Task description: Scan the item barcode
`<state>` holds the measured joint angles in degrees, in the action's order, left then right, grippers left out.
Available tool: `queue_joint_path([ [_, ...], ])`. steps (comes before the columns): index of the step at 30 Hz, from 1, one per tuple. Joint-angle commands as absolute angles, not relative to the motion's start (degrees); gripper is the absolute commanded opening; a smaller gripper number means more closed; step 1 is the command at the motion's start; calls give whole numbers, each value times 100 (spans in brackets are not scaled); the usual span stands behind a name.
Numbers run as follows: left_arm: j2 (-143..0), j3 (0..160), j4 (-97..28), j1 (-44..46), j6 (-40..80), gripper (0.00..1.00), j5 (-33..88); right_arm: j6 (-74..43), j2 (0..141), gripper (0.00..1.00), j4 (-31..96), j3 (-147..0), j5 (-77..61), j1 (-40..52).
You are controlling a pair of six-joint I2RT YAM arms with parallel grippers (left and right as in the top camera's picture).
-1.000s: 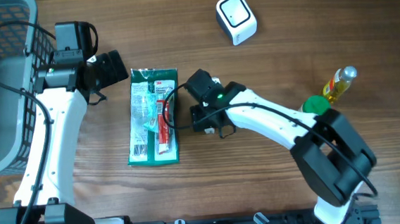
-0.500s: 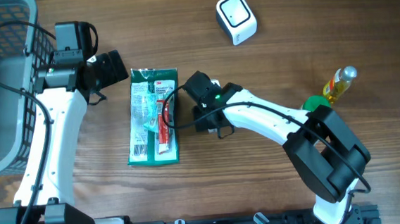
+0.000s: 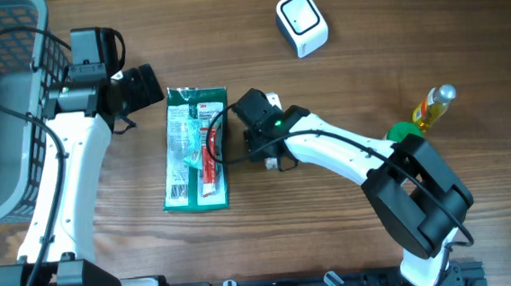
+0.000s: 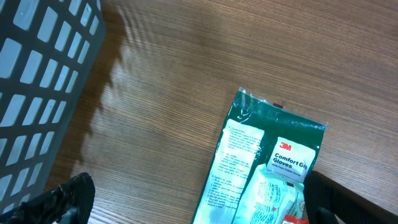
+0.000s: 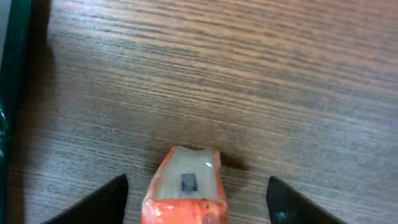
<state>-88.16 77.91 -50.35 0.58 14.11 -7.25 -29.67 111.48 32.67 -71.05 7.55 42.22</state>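
The right hand (image 5: 198, 205) has shifted slightly up and to the left in the overhead view compared with one second ago, and the rear links of its arm have moved with it. The left arm, the glove pack and the scanner are unchanged. The fingers (image 5: 109, 200) of the right hand stand apart, one on each side of a small orange packet (image 5: 186, 186), with a strip of bare worktop (image 5: 280, 74) showing on both sides; they clamp nothing. The packet lies flat on the worktop, just to the right of the glove pack (image 3: 196, 149). Its long axis runs along the hand's line of reach, with the clear end pointing away from the wrist and the orange end toward it. The glove pack's long axis runs top to bottom in the overhead view, with its green header at the top. The left hand (image 3: 141, 86) hovers near the pack's upper left corner, fingers wide apart. A grey basket (image 3: 1, 116) sits at the far left. The white scanner (image 3: 302, 22) stands well apart at the top, with bare worktop between it and the right hand. A bottle (image 3: 433, 105) and a green round object (image 3: 404, 133) lie at the right.
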Motion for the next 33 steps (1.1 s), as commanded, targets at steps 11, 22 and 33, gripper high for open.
queue_joint_path([
  [11,-8829,7822,-5022,25,1461,100,-757,-2563,10687,100,4309,-8783,-224,4150],
  [22,-8829,7822,-5022,25,1461,100,-755,-3605,10759,46,4021,-8187,-1280,4429],
  [33,-8829,7822,-5022,25,1461,100,-757,-4075,10787,50,3811,-7990,-1299,4998],
])
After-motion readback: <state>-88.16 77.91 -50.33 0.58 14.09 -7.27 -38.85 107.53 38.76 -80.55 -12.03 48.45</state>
